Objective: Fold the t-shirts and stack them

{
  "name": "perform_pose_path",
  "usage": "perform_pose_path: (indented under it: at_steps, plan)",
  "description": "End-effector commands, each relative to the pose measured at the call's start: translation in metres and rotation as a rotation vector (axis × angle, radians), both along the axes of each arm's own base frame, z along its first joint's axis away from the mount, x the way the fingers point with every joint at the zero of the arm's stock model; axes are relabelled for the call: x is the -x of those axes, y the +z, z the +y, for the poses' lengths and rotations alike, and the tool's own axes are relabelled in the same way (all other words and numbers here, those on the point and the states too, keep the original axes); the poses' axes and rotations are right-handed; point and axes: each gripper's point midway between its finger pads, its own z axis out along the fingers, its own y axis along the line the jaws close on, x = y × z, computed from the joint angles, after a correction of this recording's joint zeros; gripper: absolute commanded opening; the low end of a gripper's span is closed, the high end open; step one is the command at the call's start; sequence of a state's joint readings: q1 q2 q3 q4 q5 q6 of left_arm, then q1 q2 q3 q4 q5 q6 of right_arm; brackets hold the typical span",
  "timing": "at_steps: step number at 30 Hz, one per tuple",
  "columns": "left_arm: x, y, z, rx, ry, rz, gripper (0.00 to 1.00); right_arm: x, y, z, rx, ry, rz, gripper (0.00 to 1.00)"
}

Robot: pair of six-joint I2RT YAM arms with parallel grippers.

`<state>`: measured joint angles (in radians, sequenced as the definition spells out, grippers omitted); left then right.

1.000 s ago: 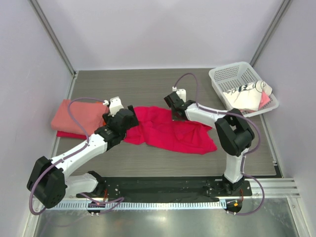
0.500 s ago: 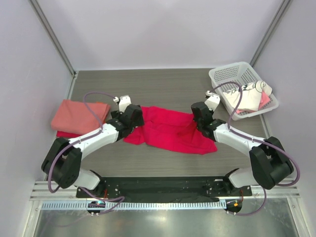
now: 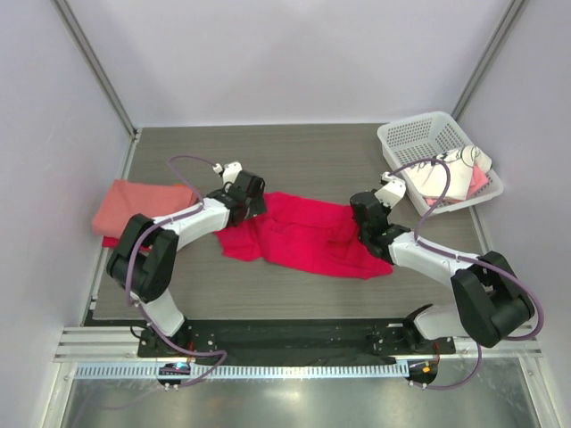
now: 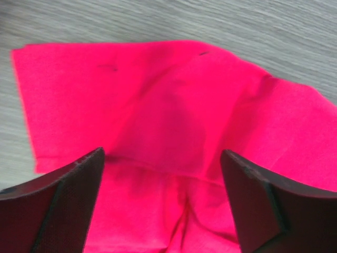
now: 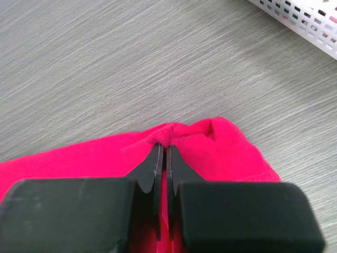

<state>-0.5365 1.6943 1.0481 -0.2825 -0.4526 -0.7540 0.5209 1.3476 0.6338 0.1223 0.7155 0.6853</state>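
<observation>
The table (image 3: 312,152) holds the crimson shirt (image 3: 299,234), spread and rumpled at mid-table between the two arms. The salmon shirt (image 3: 134,205) lies folded at far left, and the basket (image 3: 406,138) with a white shirt (image 3: 437,178) sits at far right. The crimson shirt looks light, limp and prone to bunching, so it should be taken by edges or corners and pulled taut, not by its middle. The right gripper (image 5: 162,150) is closed, pinching a pucker of the shirt's right edge. The left gripper (image 4: 163,158) hangs over the left end, fingers spread wide and holding nothing.
</observation>
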Motion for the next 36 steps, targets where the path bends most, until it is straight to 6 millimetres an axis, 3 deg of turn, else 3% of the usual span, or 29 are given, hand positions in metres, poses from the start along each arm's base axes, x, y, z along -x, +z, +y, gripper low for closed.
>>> perform_pose_path:
  at_steps: [1,2,3,5,6,8,14,17,19,20,22,23,25,26,27,29,31,34,35,36]
  plan:
    - [-0.008,0.002,-0.012,0.049,0.009,0.017,0.82,-0.009,0.025,-0.005,-0.043,-0.053,-0.105,0.01]
    - [-0.008,0.0,-0.012,0.052,0.014,0.026,0.75,-0.009,0.026,-0.005,-0.044,-0.054,-0.108,0.01]
    - [-0.009,-0.001,-0.011,0.053,0.027,0.027,0.61,-0.009,0.027,-0.005,-0.045,-0.053,-0.11,0.01]
    - [-0.007,-0.003,-0.007,0.042,0.046,0.032,0.46,-0.009,0.026,-0.006,-0.045,-0.057,-0.108,0.01]
    - [-0.005,-0.002,-0.004,0.036,0.061,0.029,0.27,-0.008,0.025,-0.006,-0.045,-0.059,-0.108,0.01]
    - [-0.005,0.007,0.005,0.009,0.087,0.005,0.01,-0.007,0.027,-0.008,-0.047,-0.062,-0.112,0.01]
    - [-0.002,0.058,0.034,-0.097,0.142,-0.071,0.0,-0.006,0.049,-0.014,-0.042,-0.06,-0.134,0.01]
    - [-0.001,0.104,0.048,-0.125,0.171,-0.143,0.0,-0.012,0.092,-0.019,-0.071,-0.058,-0.176,0.01]
    - [0.005,0.133,0.056,-0.129,0.17,-0.178,0.0,-0.01,0.108,-0.023,-0.067,-0.038,-0.158,0.01]
    - [0.001,0.155,0.057,-0.115,0.177,-0.216,0.0,-0.013,0.137,-0.025,-0.095,-0.029,-0.201,0.01]
    - [0.009,0.185,0.066,-0.119,0.178,-0.25,0.0,-0.008,0.156,-0.03,-0.077,-0.01,-0.193,0.01]
    - [0.009,0.207,0.067,-0.103,0.185,-0.285,0.0,-0.006,0.188,-0.029,-0.095,0.003,-0.246,0.01]
    - [0.02,0.232,0.077,-0.106,0.191,-0.307,0.0,0.003,0.209,-0.03,-0.083,0.036,-0.251,0.01]
    - [0.024,0.242,0.079,-0.106,0.182,-0.317,0.0,0.007,0.235,-0.03,-0.097,0.051,-0.296,0.01]
    - [0.032,0.262,0.082,-0.086,0.176,-0.342,0.0,0.017,0.248,-0.03,-0.105,0.075,-0.312,0.01]
    - [0.042,0.279,0.085,-0.065,0.161,-0.364,0.0,0.031,0.283,-0.033,-0.121,0.101,-0.376,0.01]
    - [0.06,0.301,0.086,-0.01,0.122,-0.399,0.0,0.053,0.311,-0.031,-0.144,0.163,-0.43,0.01]
    - [0.079,0.319,0.081,0.059,0.037,-0.43,0.0,0.089,0.36,-0.031,-0.175,0.26,-0.536,0.01]
    - [0.092,0.332,0.082,0.1,0.009,-0.466,0.0,0.103,0.383,-0.034,-0.189,0.278,-0.589,0.01]
    - [0.098,0.336,0.08,0.115,-0.019,-0.473,0.0,0.113,0.391,-0.036,-0.182,0.294,-0.6,0.01]
